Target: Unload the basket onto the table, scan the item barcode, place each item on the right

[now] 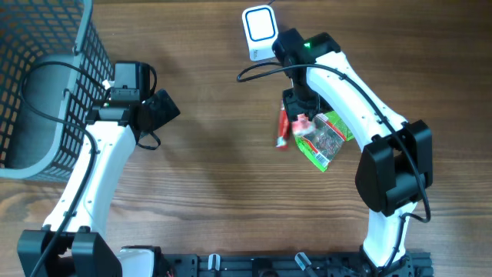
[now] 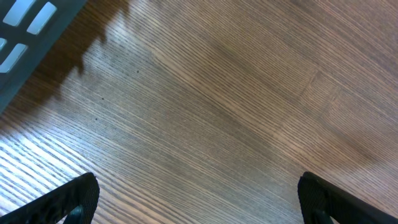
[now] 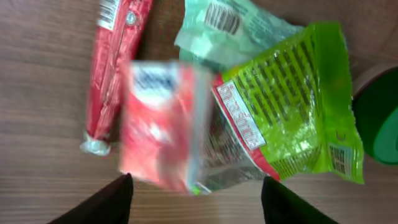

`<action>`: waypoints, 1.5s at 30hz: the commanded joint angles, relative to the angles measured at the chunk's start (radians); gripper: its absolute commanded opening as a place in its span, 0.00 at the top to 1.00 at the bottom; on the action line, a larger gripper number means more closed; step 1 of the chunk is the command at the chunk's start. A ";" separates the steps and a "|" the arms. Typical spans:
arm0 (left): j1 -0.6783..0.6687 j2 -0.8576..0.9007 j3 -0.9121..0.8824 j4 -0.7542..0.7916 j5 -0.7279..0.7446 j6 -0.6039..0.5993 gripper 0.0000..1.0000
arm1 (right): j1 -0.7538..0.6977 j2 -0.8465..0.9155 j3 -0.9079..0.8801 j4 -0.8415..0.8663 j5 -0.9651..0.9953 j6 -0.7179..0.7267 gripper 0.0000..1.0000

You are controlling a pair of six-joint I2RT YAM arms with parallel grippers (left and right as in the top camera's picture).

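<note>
Landmark: a white block-shaped barcode scanner (image 1: 259, 31) with a blue-lit window is standing on the wooden table (image 1: 215, 177).
Item: a red-and-white foil pouch (image 3: 163, 124), blurred, is falling onto a pile on the robot's side of the scanner, apart from it.
Pile: the pouch is coming down over a crinkled bright green bag (image 3: 298, 99), beside a red stick packet (image 3: 115, 56) and a pale green packet (image 3: 230, 31).
Right gripper (image 3: 196, 198): it is hanging above the pouch, fingers apart, clamping nothing.
Left gripper (image 2: 199, 199): it is gaping wide over bare wood, well left of the scanner, near a grey mesh basket (image 1: 91, 54).
Pointing: the pouch's long axis is running roughly toward the scanner; its barcode is not showing.
Progress: judging by this, nothing is facing the scanner, and the pouch, already picked up, is just being let go.
</note>
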 commanded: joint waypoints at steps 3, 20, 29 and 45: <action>0.000 -0.004 0.012 0.003 -0.010 0.001 0.00 | -0.005 -0.053 -0.003 -0.025 0.019 0.005 0.00; 0.000 -0.004 0.012 0.003 -0.010 0.001 0.00 | -0.011 -0.074 -0.003 0.699 0.016 0.006 0.00; 0.000 -0.004 0.012 0.003 -0.010 0.001 0.00 | -0.095 -0.629 -0.003 0.689 0.058 -0.071 0.00; 0.000 -0.004 0.012 0.003 -0.010 0.001 0.00 | -0.320 -1.806 -1.075 1.072 -0.036 0.075 0.00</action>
